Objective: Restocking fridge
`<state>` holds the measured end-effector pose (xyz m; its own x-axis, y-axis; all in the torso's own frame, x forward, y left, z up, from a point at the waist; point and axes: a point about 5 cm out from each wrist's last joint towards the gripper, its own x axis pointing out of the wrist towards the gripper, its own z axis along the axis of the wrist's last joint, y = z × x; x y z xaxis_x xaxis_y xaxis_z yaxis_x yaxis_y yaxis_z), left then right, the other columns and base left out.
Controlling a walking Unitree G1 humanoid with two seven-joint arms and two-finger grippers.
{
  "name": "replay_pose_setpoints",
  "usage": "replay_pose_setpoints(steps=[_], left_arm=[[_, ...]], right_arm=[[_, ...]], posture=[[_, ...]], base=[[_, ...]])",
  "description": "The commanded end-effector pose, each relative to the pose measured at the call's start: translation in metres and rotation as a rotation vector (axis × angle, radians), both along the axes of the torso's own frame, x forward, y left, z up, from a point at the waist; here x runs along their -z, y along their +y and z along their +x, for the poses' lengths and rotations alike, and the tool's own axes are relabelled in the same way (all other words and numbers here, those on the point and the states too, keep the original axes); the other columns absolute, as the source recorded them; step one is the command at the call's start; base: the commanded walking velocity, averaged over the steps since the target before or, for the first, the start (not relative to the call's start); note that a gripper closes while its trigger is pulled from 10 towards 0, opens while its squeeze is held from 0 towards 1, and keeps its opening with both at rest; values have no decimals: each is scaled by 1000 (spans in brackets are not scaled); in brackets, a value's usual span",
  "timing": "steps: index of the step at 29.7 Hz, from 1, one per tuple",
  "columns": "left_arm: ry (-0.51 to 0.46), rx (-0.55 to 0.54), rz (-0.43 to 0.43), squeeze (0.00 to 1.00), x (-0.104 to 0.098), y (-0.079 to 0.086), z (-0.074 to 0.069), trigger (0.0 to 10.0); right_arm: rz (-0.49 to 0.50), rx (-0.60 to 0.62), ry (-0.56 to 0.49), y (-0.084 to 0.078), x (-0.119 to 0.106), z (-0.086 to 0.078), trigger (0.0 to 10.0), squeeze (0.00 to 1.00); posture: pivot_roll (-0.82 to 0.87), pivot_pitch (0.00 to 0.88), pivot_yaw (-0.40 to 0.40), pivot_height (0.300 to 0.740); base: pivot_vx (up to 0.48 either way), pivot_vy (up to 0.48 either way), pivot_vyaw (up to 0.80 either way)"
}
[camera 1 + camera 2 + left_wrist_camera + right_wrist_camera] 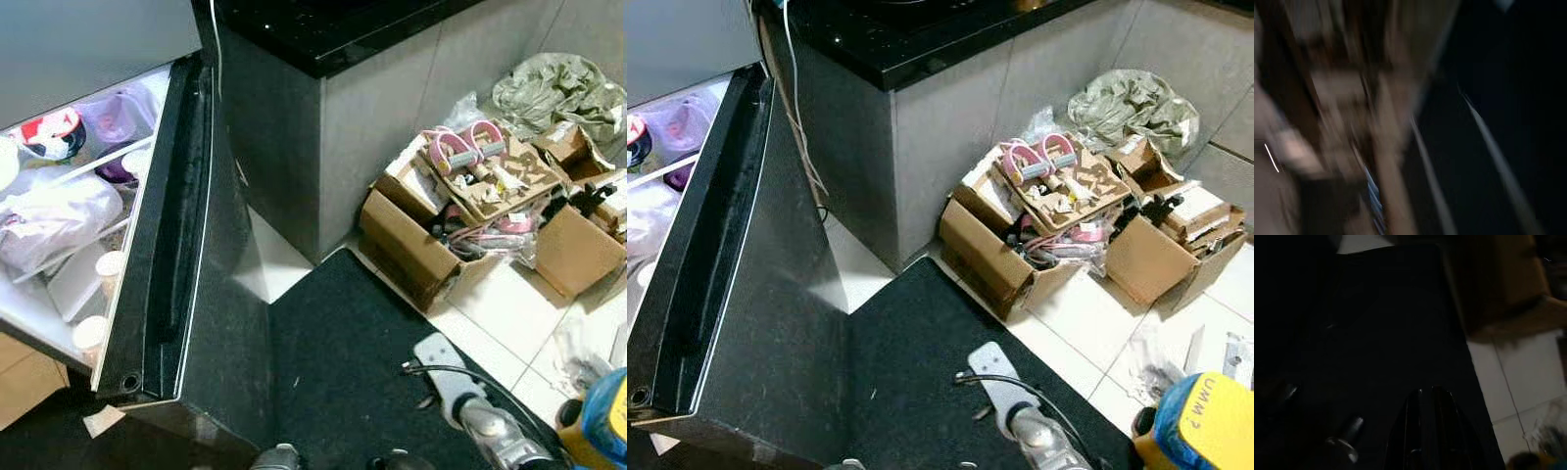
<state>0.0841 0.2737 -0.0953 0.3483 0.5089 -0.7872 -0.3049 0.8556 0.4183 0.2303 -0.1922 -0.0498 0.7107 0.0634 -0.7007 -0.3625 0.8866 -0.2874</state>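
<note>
fridge door [181, 235] stands open left of the dark mat [353, 372], its shelves holding tubs and bags. right gripper [1422, 431] hangs low over that mat, jaws slightly open; left gripper's jaws i cannot tell, its view blurred.

Head views evenly lit and sharp; wrist views poor.
The open fridge [69, 196] glowed white; the left wrist view was smeared by motion blur, and the right wrist view was perhaps too dark to read.

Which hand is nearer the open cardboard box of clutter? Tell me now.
Right, by what shows. The right hand hangs low over the black mat, the cardboard box ahead on its right. The left wrist view is too blurred to place the left hand.
</note>
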Motion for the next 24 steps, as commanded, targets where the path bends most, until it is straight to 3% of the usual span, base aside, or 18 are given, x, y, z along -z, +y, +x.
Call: replay_pose_setpoints(steps=[1, 3, 4, 9, 22, 24], left_arm=[[13, -40, -23, 0, 5, -7, -10, 10000], [-9, -74, -23, 0, 4, -7, -11, 10000], [-88, -151, -40, 0, 3, -8, -10, 10000], [-195, -207, -98, 0, 1, -10, -6, 10000], [-317, -247, -321, 0, 4, -21, -1, 10000], [-362, -263, -414, 0, 5, -26, 1, 10000]], right_arm=[[10, 39, 7, -4, 4, -6, 10000, 0], [23, 87, 3, -8, 4, -8, 10000, 0], [30, 155, 1, -14, 7, -13, 10000, 0], [45, 162, -14, -13, 9, -17, 10000, 0], [159, 102, -152, 8, -10, 9, 10000, 0], [195, 68, -181, 15, -16, 15, 10000, 0]], posture=[[63, 116, -21, 740], [57, 113, -24, 740], [54, 110, -25, 740], [56, 105, -25, 740], [60, 102, -31, 740], [65, 100, -33, 740]], base=[[0, 0, 0], [0, 0, 0], [0, 0, 0], [0, 0, 0], [0, 0, 0], [0, 0, 0]])
